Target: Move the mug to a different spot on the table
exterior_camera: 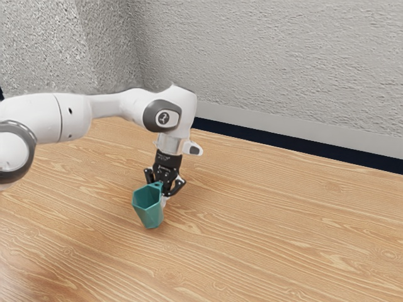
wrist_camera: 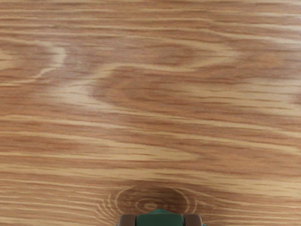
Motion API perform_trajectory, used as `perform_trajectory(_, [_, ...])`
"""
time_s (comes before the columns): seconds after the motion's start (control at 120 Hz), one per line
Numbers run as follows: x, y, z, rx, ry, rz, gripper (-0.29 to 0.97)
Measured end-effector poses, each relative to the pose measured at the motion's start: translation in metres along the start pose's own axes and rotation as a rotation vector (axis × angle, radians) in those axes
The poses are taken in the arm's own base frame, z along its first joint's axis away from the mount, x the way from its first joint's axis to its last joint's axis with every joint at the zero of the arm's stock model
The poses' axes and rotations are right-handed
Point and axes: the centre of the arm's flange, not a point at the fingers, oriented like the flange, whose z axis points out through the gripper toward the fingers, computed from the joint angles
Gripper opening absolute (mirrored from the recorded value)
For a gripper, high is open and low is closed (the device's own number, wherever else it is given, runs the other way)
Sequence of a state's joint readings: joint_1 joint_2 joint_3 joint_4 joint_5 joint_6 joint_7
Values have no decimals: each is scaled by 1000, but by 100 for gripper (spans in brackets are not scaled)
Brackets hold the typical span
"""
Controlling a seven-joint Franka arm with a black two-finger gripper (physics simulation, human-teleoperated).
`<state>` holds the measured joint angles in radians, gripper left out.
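Gripper [exterior_camera: 165, 186] points straight down. The jaws are nearly closed, pinching the teal faceted mug [exterior_camera: 148, 206] by its handle. The wrist view agrees: a teal sliver of mug [wrist_camera: 160, 219] sits clamped between the two finger pads [wrist_camera: 126, 220], directly under the hand.

Mug position: the handle is at the fingertips and the body hangs just below them, offset toward the arm-base side. It's tilted, not upright. The base is at or barely off the wooden table [exterior_camera: 283, 207]; I can't tell if there's clearance.

Step, as I read it: the grasp is done and this is the start of lift/transport. The mug isn't relocated yet.

The next move needs:
- A vertical lift first, to get the base clearly off the wood before any lateral motion. Dragging a tilted mug risks it pivoting in the pinch.
- A slow translate, since a handle grip with an off-centre load will tend to swing.
- A bare patch of table well away from the gripper. There's plenty of it on the side opposite the arm base.
- A gentle set-down, letting the base flatten before the gripper opens, or the mug tips.
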<state>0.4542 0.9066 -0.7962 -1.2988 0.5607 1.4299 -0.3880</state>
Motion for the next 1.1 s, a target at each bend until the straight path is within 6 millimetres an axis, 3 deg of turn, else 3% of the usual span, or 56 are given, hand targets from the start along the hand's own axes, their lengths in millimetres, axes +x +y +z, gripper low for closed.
perform_trajectory(0.183, [2, 1, 5, -7, -8, 18, -3])
perform_trajectory(0.467, [1, 6, 4, -24, -11, 43, 29])
perform_trajectory(0.625, [2, 19, -11, -42, 46, 60, 48])
perform_trajectory(0.833, [4, 25, -36, -78, 155, 31, 59])
perform_trajectory(0.9, [2, 24, -56, -77, 226, 3, 61])
perform_trajectory(0.967, [-13, 13, -91, -70, 312, -60, 62])
perform_trajectory(1.033, [-46, -4, -131, -77, 379, -132, 63])
perform_trajectory(1.1, [-102, -4, -170, -85, 447, -148, 64])
